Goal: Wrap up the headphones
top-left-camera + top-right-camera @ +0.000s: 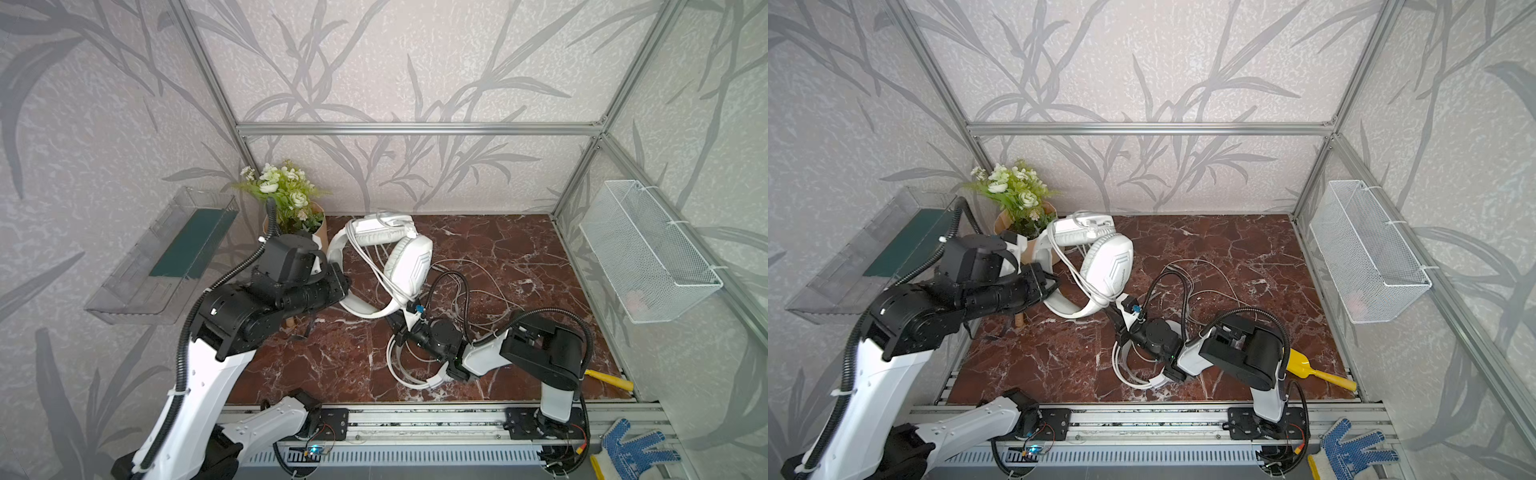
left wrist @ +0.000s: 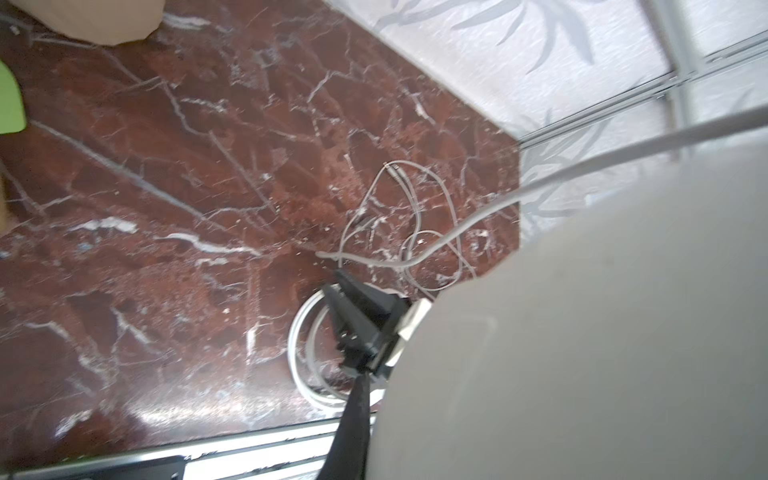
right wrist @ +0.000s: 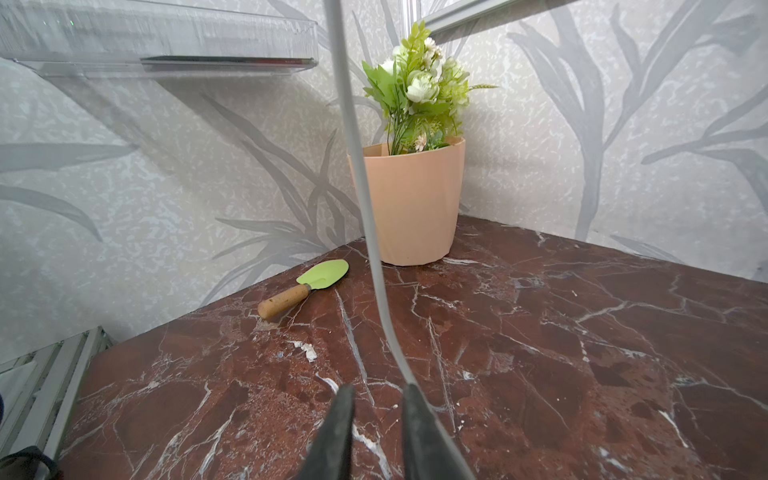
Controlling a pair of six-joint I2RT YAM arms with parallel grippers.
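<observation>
The greyish-white headphones (image 1: 405,257) (image 1: 1106,266) hang above the table, cable turns wound over their headband. My left gripper (image 1: 343,282) (image 1: 1050,286) is shut on the headband. In the left wrist view a grey ear cup (image 2: 582,332) fills the lower right of the picture. A pale cable (image 3: 365,208) drops from them to my right gripper (image 1: 392,322) (image 1: 1115,318) (image 3: 378,390). It is open, low over the table, and the cable lies against the outside of one finger. The glossy white headphones (image 1: 395,374) (image 1: 1125,374) lie under the right arm, mostly hidden.
Loose cable loops (image 1: 478,286) (image 2: 415,232) lie mid-table. A peach flower pot (image 1: 291,208) (image 3: 409,199) stands at the back left, a green trowel (image 3: 307,286) beside it. A yellow scoop (image 1: 1316,370) lies front right. A wire basket (image 1: 648,253) and a clear shelf (image 1: 166,257) hang on the side walls.
</observation>
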